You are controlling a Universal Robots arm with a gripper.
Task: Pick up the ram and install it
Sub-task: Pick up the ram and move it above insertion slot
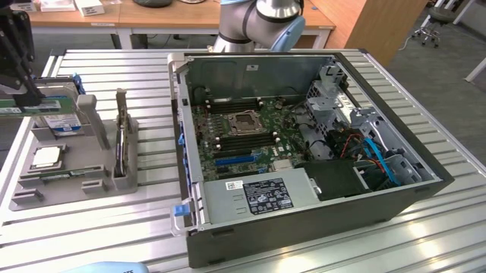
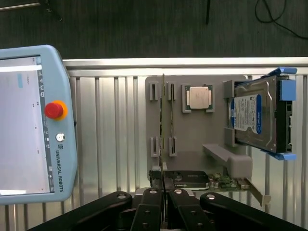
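Observation:
My gripper hangs at the exterior view's left, above the grey parts tray. It is shut on the ram, a narrow green stick with a pale label that is held level and clear of the tray. In the wrist view the black fingers pinch the ram, which is seen edge-on as a thin line. A second green stick stands in the tray's slots beside it and lies near the tray's front. The open computer case sits at the exterior view's right, its motherboard memory slots uncovered.
The tray also holds a square silver processor, a blue-labelled hard drive and an upright expansion card. A pale blue teach pendant lies on the slatted table. The arm's base stands behind the case.

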